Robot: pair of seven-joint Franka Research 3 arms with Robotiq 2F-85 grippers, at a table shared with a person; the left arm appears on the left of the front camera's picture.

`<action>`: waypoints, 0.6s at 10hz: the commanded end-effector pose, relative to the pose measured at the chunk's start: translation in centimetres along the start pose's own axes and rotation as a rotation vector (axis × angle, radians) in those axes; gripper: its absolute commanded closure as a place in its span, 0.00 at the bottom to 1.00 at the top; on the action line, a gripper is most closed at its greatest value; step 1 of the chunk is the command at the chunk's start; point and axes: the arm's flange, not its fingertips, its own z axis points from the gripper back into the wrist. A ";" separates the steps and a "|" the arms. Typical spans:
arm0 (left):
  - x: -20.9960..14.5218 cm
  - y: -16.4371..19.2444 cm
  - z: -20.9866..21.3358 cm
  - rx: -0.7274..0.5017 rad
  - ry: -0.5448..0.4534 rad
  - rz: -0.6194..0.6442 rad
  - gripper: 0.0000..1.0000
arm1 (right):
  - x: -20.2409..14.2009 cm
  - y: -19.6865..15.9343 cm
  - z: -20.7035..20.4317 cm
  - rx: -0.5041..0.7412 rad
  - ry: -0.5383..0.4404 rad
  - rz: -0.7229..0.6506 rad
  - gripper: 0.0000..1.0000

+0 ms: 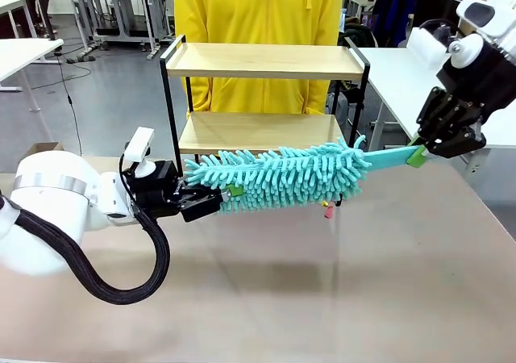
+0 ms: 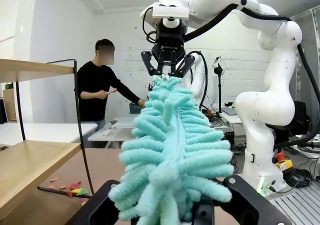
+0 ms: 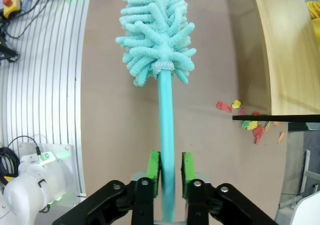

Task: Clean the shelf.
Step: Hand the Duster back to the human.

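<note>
Left hand grips teal duster [image 1: 282,177] by head, right hand [image 1: 419,152] open around handle; colored scraps [image 3: 252,125] beside shelf [image 1: 262,97].

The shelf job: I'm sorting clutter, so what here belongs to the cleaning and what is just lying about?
Belongs:
- shelf
- teal duster
- right pincer, open around the handle
- left pincer, at the duster's head end

Lying about:
- coloured scraps on the table by the shelf's foot

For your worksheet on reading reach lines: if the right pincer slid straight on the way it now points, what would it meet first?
The right pincer, open around the duster's handle, points along it, so first comes the duster's teal head. Beyond that is probably the left pincer at the head's far end.
</note>
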 end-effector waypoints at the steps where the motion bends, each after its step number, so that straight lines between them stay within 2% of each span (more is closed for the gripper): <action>1: 0.1 -0.2 -0.2 -0.009 -0.007 0.000 1.00 | -0.3 0.1 1.2 0.010 -0.034 -0.025 0.00; 3: 0.1 -0.2 -0.2 -0.009 -0.007 0.000 1.00 | -1.4 0.2 3.0 0.021 -0.173 -0.040 0.00; 4: 0.1 -0.2 -0.2 -0.009 -0.007 0.000 1.00 | -2.4 0.1 3.9 0.030 -0.264 -0.067 0.06; 5: 0.1 -0.2 -0.2 -0.009 -0.007 0.000 1.00 | -3.5 0.2 4.7 0.034 -0.367 -0.105 0.00; 6: 0.1 -0.2 -0.2 -0.009 -0.007 0.000 1.00 | -5.0 0.3 5.5 -0.021 -0.409 -0.177 0.00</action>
